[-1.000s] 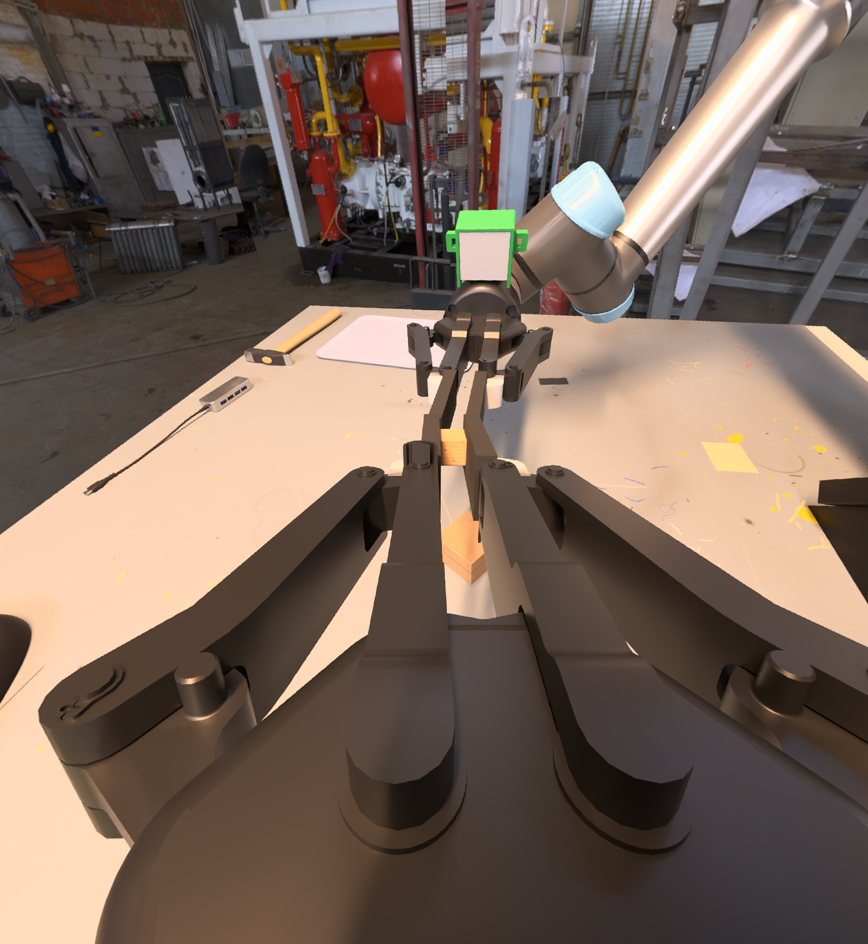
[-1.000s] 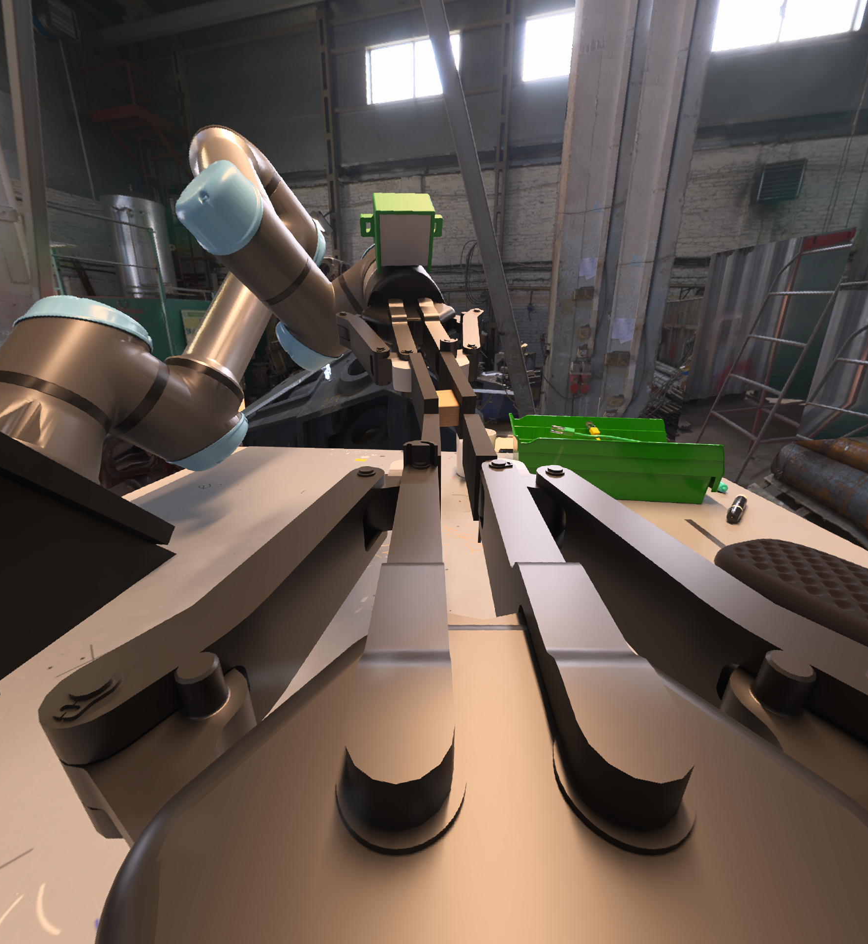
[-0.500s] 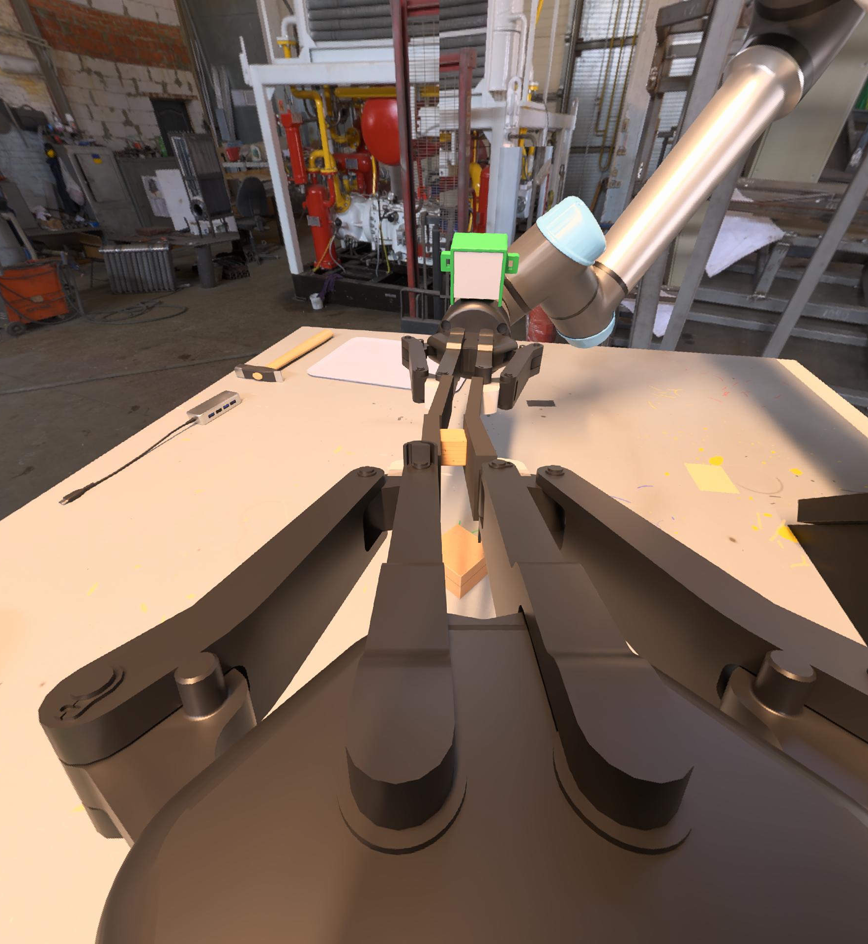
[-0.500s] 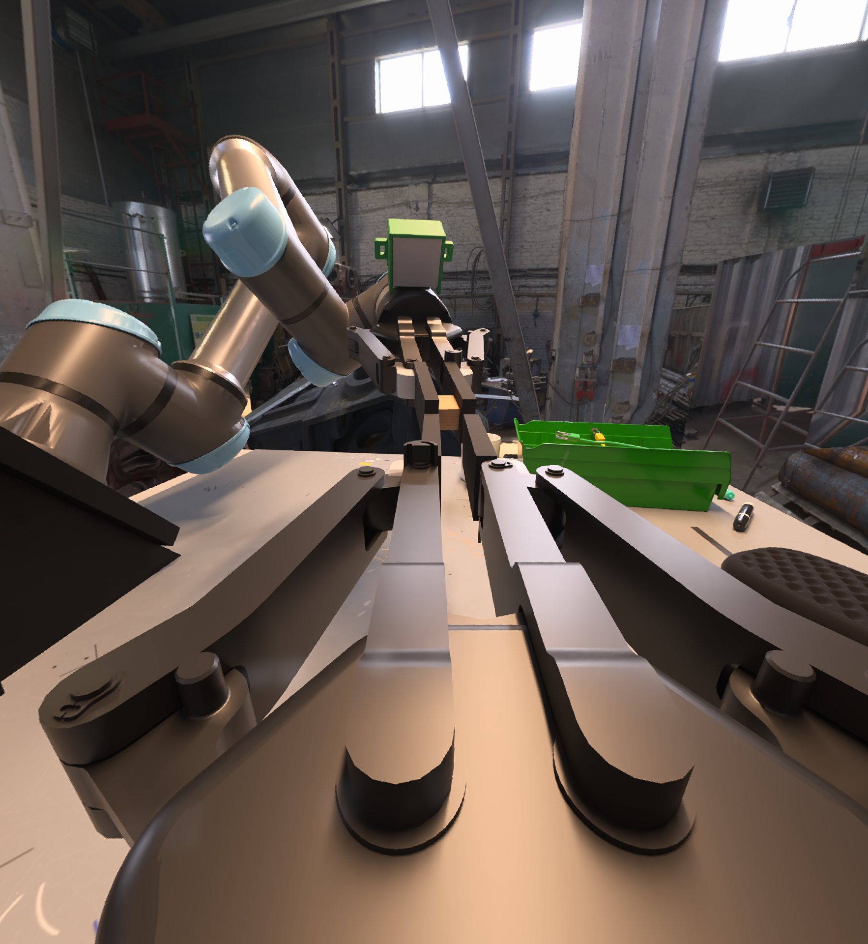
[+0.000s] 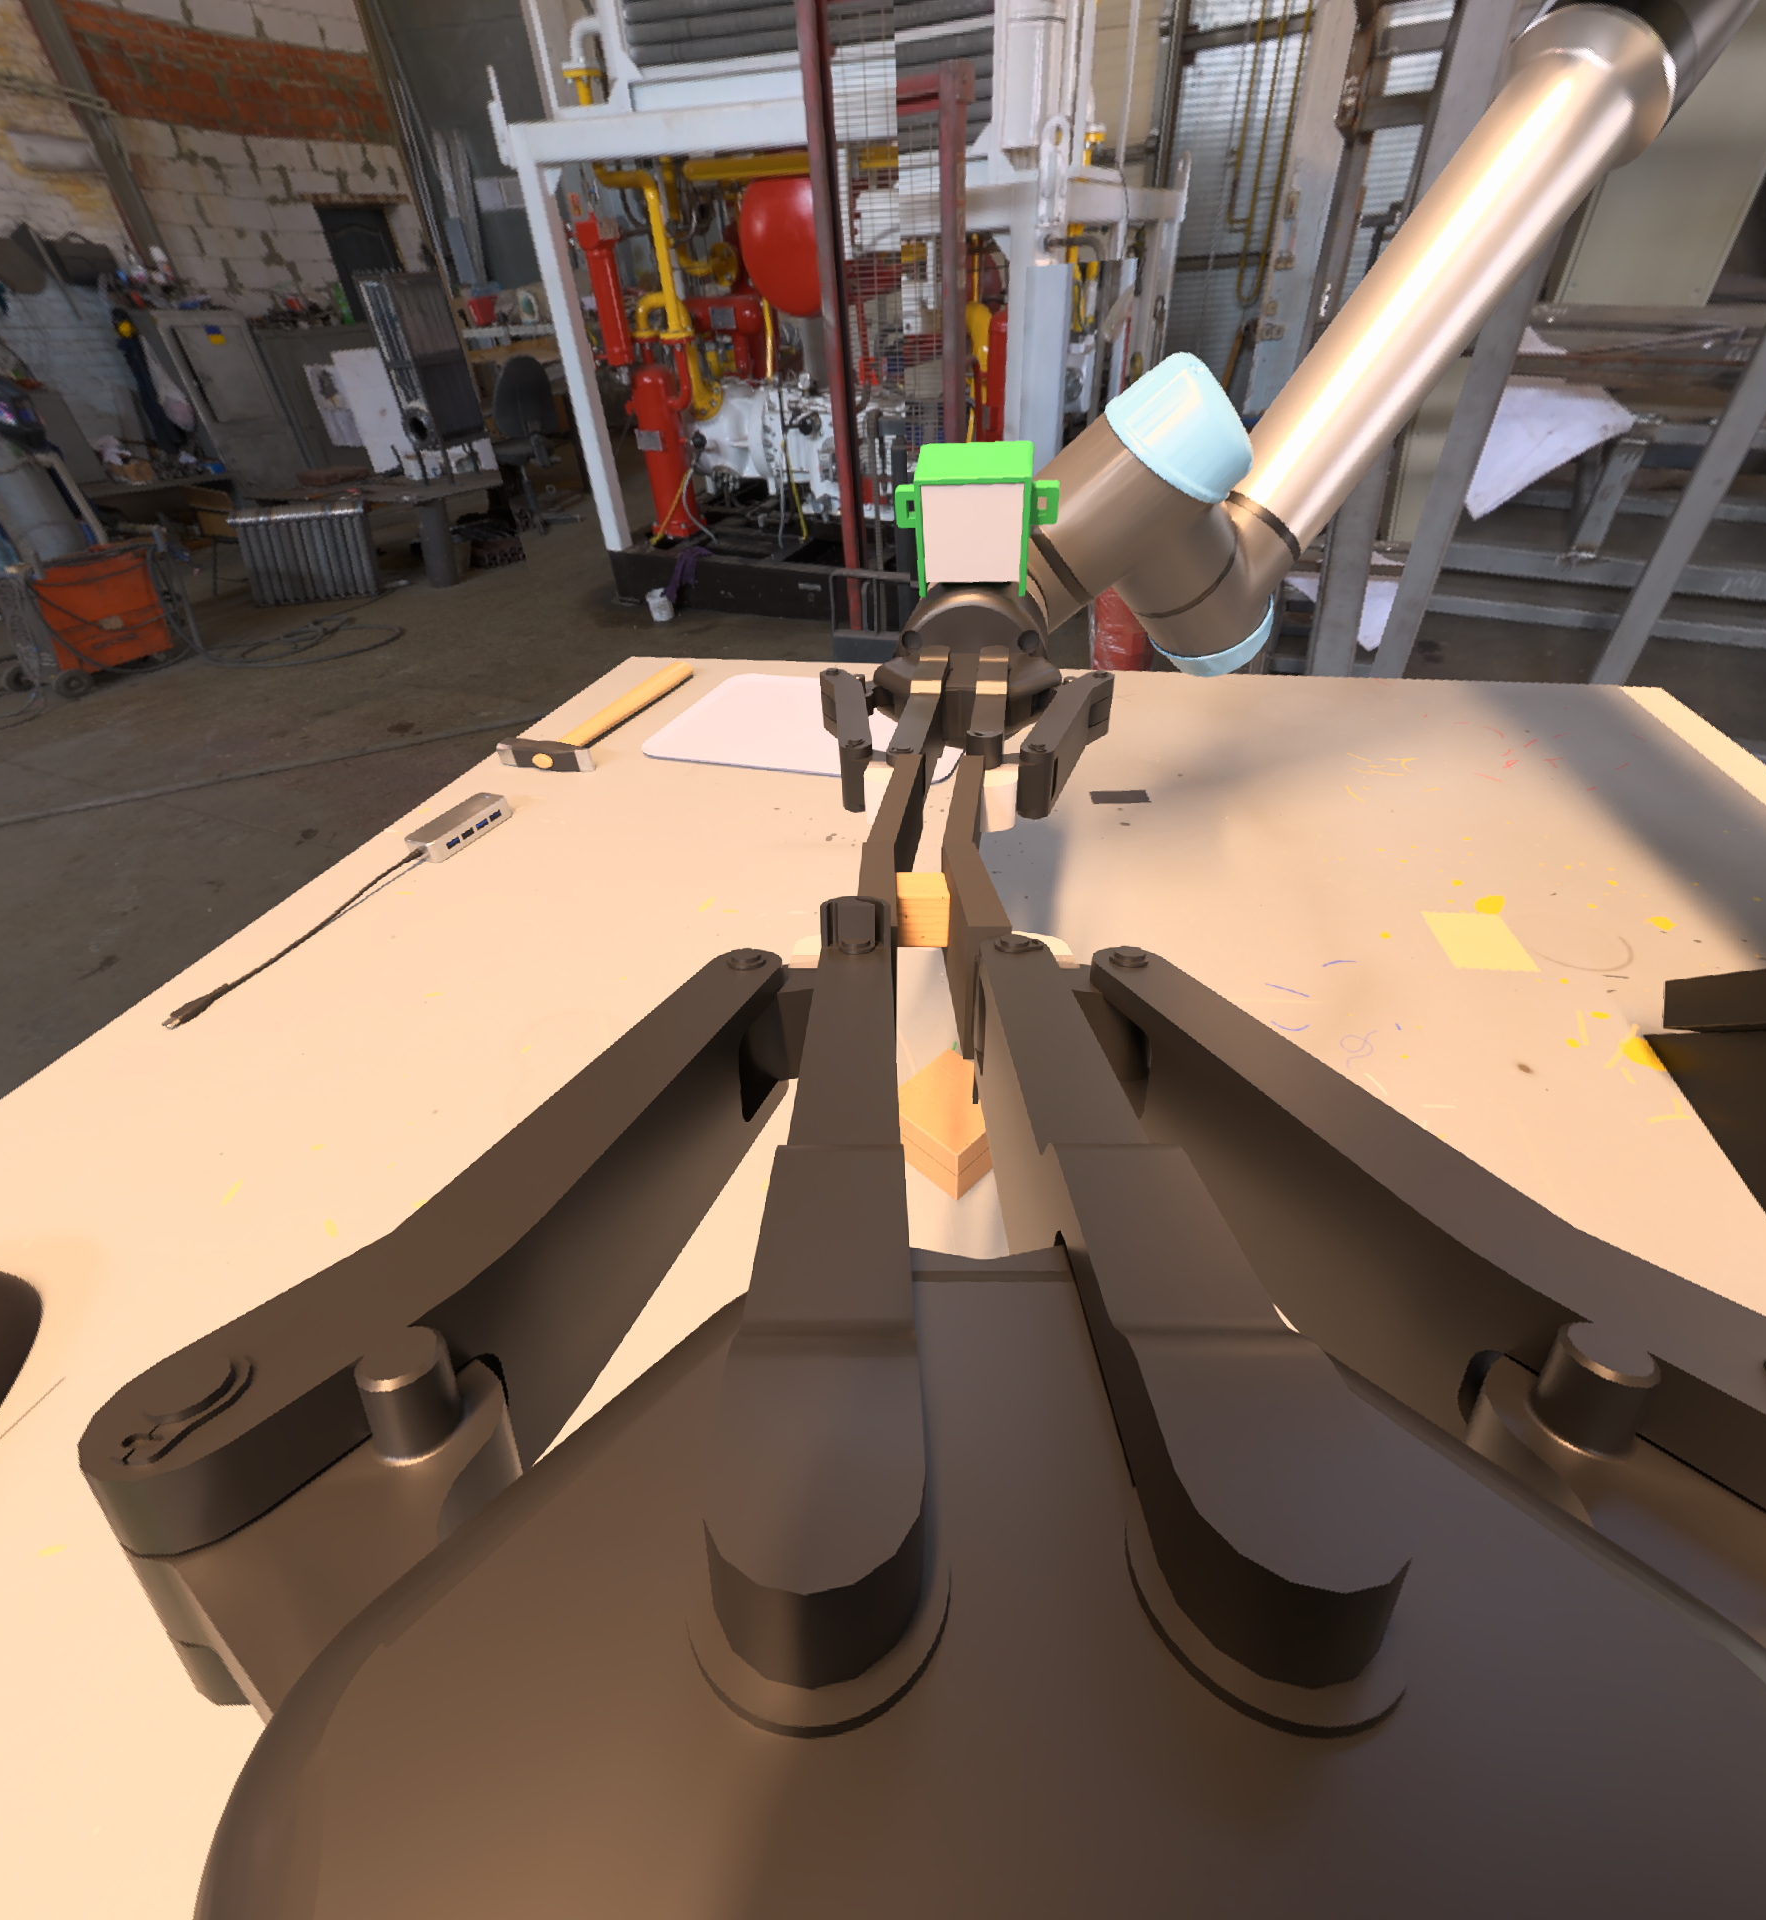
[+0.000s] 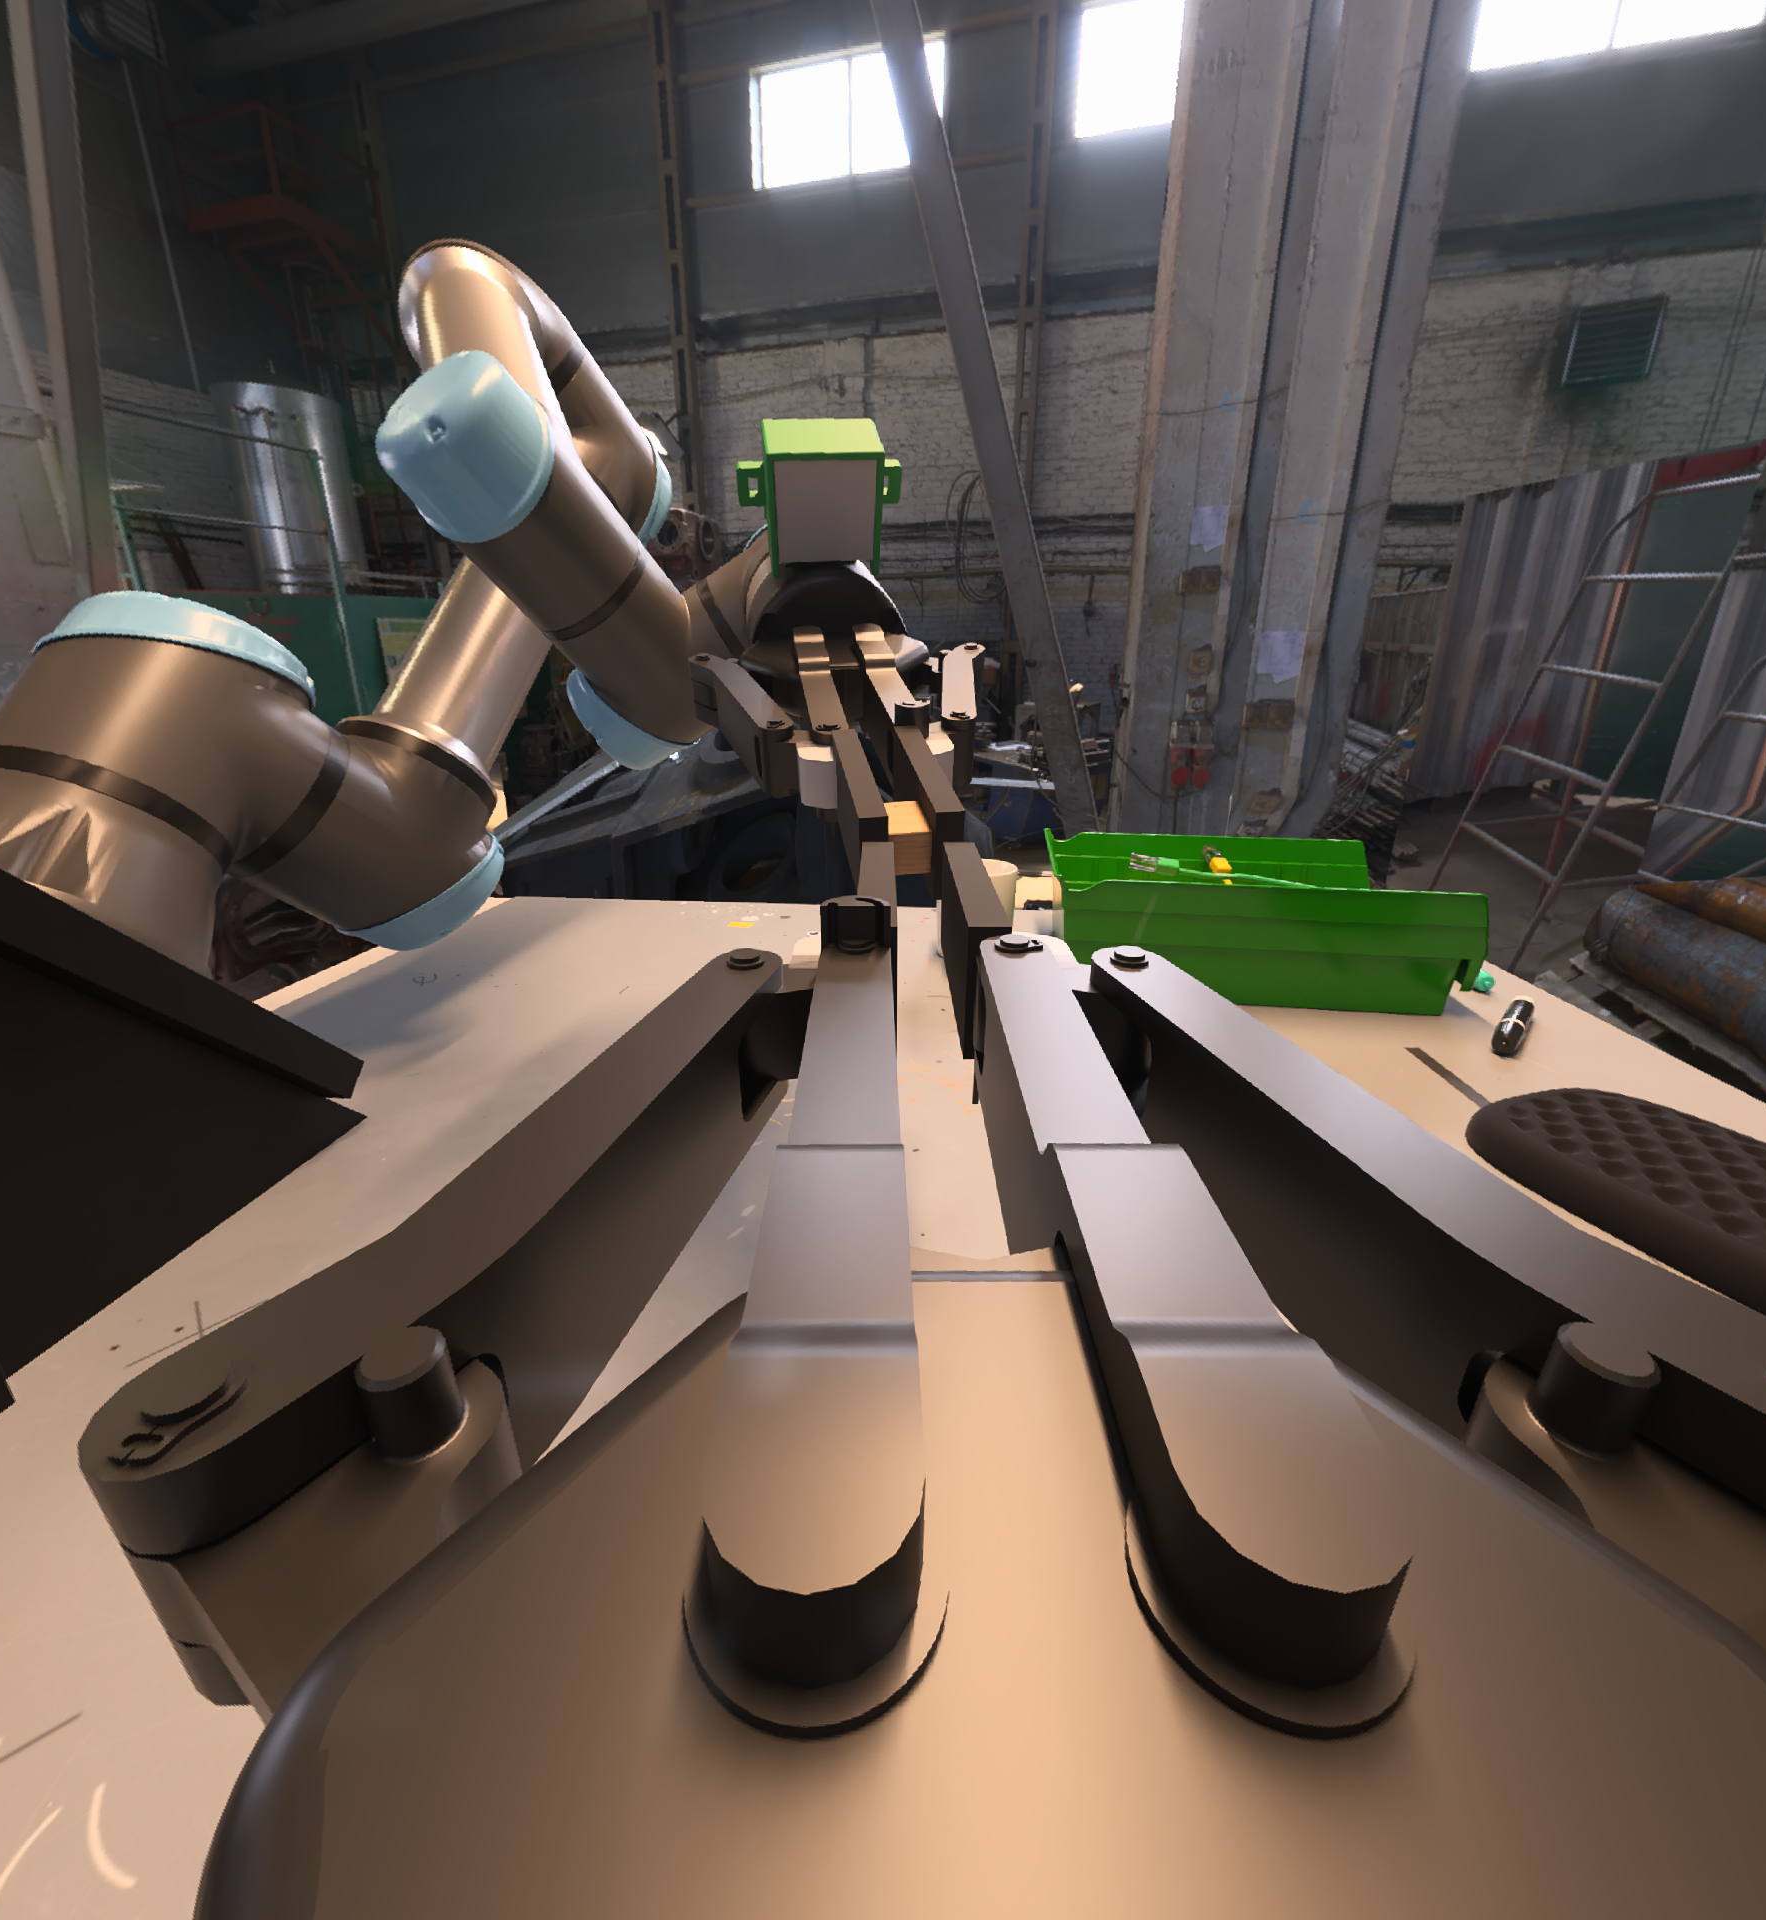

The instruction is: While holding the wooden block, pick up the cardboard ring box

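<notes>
A small wooden block (image 5: 923, 909) hangs above the table, pinched from both sides. My left gripper (image 5: 917, 940) is shut on its near end. My right gripper (image 5: 920, 868) faces it and is shut on the far end. In the right wrist view, the block (image 6: 908, 836) sits just past my right gripper (image 6: 907, 914), with the left gripper (image 6: 905, 805) beyond it. The cardboard ring box (image 5: 946, 1132), tan and square, lies on the table (image 5: 546, 1039) below the left fingers, partly hidden by them. Nothing touches it.
A hammer (image 5: 598, 722), a white pad (image 5: 744, 717) and a grey USB hub (image 5: 458, 826) with its cable lie at the far left. A green bin (image 6: 1263, 914), a black marker (image 6: 1513, 1023) and a dark dimpled object (image 6: 1668, 1164) lie on the other side.
Both grippers have stayed at nearly the same height with the block between them. The ring box has stayed on the table and looks about as big and as far below as before.
</notes>
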